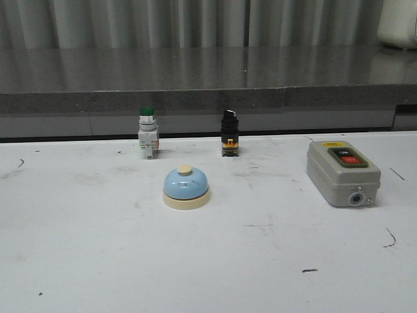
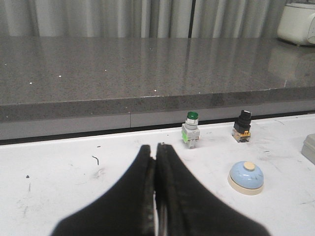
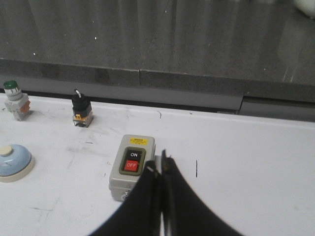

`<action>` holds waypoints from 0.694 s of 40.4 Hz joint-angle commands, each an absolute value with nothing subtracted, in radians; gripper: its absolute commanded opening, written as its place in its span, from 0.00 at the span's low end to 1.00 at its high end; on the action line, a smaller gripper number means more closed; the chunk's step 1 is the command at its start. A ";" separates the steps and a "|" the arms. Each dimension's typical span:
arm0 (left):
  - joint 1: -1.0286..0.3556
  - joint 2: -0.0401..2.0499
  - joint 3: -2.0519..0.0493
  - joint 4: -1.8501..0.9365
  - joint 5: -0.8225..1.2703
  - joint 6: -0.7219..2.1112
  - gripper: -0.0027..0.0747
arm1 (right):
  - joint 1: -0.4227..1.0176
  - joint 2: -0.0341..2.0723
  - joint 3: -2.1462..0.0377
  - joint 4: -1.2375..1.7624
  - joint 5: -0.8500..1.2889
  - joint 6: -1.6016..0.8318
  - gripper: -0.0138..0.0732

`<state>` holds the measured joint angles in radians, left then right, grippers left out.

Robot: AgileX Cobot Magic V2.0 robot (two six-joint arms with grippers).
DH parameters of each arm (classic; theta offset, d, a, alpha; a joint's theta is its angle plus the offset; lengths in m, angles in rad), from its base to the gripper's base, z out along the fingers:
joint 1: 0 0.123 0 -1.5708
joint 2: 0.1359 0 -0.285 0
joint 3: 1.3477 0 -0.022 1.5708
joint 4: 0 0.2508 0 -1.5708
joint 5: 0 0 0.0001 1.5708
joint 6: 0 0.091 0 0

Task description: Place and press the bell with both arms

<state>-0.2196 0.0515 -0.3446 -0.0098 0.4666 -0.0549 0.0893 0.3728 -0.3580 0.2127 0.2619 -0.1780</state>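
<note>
Apparently empty, both jaws are pressed together; the bell (image 1: 186, 187) sits on the table (image 1: 78, 248).

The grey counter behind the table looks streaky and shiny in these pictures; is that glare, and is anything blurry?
Front view: the dark counter mirrors the curtain as pale vertical streaks, and the bell is sharp with only a soft shadow. Left wrist view: the shut left hand is a dark, slightly soft shape close to the lens. Right wrist view: the same for the right hand; the switch box reads clearly.

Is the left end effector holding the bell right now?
No, the left end effector is shut on nothing, and the bell sits apart on the table.
</note>
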 commanded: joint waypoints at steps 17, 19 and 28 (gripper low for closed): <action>-0.217 0.065 -0.368 -0.020 0.394 -0.061 0.01 | 0.082 0.251 -0.344 0.214 0.179 -0.190 0.09; -0.217 0.065 -0.368 -0.020 0.394 -0.061 0.01 | 0.082 0.251 -0.344 0.214 0.179 -0.190 0.09; -0.217 0.065 -0.368 -0.020 0.394 -0.061 0.01 | 0.082 0.251 -0.344 0.214 0.179 -0.190 0.09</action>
